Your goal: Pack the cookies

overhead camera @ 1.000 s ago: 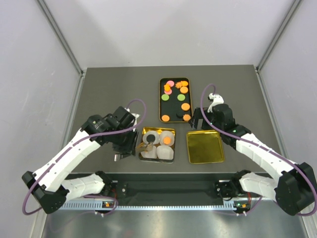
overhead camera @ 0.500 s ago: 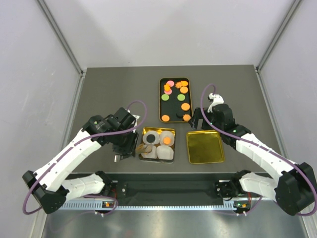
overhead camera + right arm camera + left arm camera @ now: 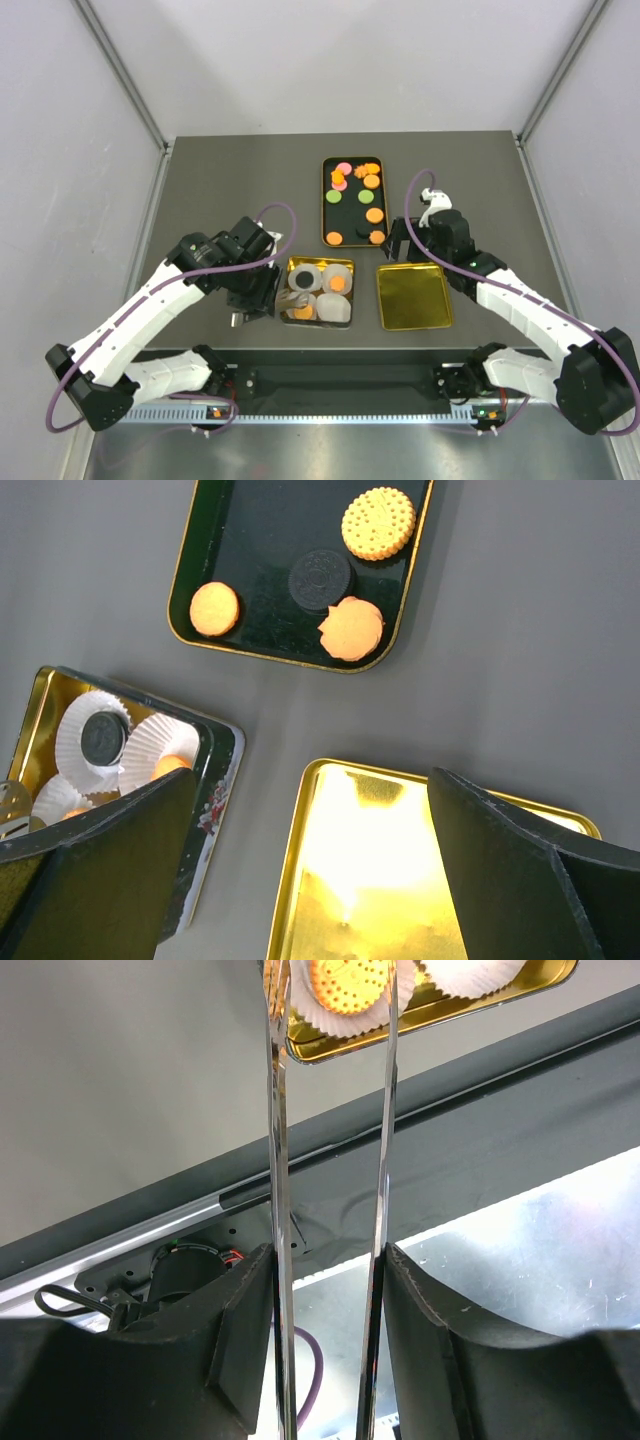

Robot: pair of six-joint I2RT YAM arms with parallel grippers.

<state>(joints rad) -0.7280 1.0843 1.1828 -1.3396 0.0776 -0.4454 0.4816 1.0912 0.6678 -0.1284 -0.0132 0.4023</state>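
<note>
At the far middle of the table [image 3: 220,180], on a dark gold-rimmed tray [image 3: 352,215]: loose cookies [image 3: 374,215], small round discs, mostly orange, a few pink and green, one a black sandwich type [image 3: 320,577]; some scalloped, one pale and dotted with holes. Nearer, in the open gold tin [image 3: 320,262]: more of them, seated in white pleated liners [image 3: 335,310], among them a black one, an orange one, and a dotted orange one at the near-left corner.

Reaching forward with bent elbow, wrist turned in at the tin's left side: the left gripper [image 3: 333,980], long metal blades [image 3: 275,1160] standing apart on either side of that dotted cookie, released, not pinching it.

Stretched in from the right: the right gripper [image 3: 312,775], hanging over bare table between tray, tin and the flat gold lid [image 3: 413,296]; fingers spread wide, grasping nothing.

On the tin's outer wall: a floral print [image 3: 215,790]. Embossing on the black sandwich cookie: too small to read.
</note>
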